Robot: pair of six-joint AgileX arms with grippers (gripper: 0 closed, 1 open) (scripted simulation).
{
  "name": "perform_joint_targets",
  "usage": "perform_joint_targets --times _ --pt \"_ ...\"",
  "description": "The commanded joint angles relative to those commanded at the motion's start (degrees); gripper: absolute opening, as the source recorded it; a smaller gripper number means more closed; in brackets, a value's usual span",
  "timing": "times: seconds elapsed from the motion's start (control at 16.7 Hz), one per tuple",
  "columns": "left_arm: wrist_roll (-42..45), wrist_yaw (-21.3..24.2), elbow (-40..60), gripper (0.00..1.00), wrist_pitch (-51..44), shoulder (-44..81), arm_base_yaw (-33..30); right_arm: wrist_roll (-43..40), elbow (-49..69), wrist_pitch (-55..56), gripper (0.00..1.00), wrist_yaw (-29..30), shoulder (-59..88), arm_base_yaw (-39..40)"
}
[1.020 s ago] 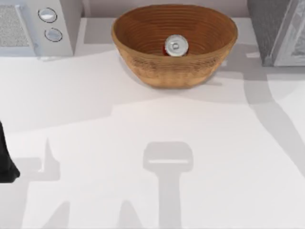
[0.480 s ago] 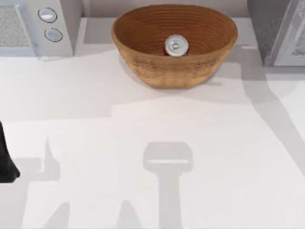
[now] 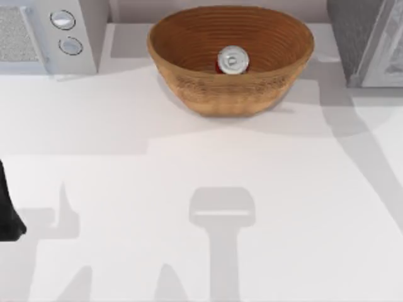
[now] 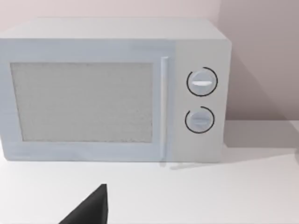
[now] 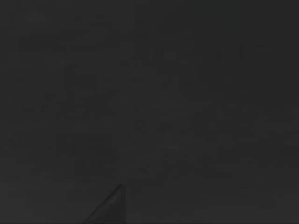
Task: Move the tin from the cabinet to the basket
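The basket (image 3: 230, 60), an oval woven bowl of warm brown ringed with ridges inside, is set at the far middle of the white table (image 3: 189, 189); the tin (image 3: 232, 60), round with a shiny silver lid and red sides, is held upright in its hollow; the grey speckled cabinet (image 3: 365, 41) is seen at far right, a white two-knobbed appliance (image 4: 117, 91) at far left; the left arm (image 3: 7, 207) is parked at the left edge, and its gripper's opening cannot be told; the right wrist view is dark.

White tabletop (image 3: 189, 189) is lying open; basket (image 3: 230, 60), microwave (image 3: 50, 34) and cabinet (image 3: 368, 41) are lining its far edge, well beyond the left arm (image 3: 7, 214).
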Motion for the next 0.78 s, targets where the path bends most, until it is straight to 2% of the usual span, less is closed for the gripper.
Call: perform_joint_targets --times 0.18,0.36,0.78 --pt "0.0 0.0 0.0 1.0 0.0 0.0 0.0 0.0 -5.4 1.3 1.0 -1.3 -4.1 -0.9" --pt "0.0 0.0 0.0 1.0 0.0 0.0 0.0 -0.1 -16.2 3.6 1.0 -3.6 -12.0 -2.6" --pt "0.0 0.0 0.0 1.0 0.0 0.0 0.0 -0.3 -53.8 11.0 1.0 -11.4 -39.1 -9.2"
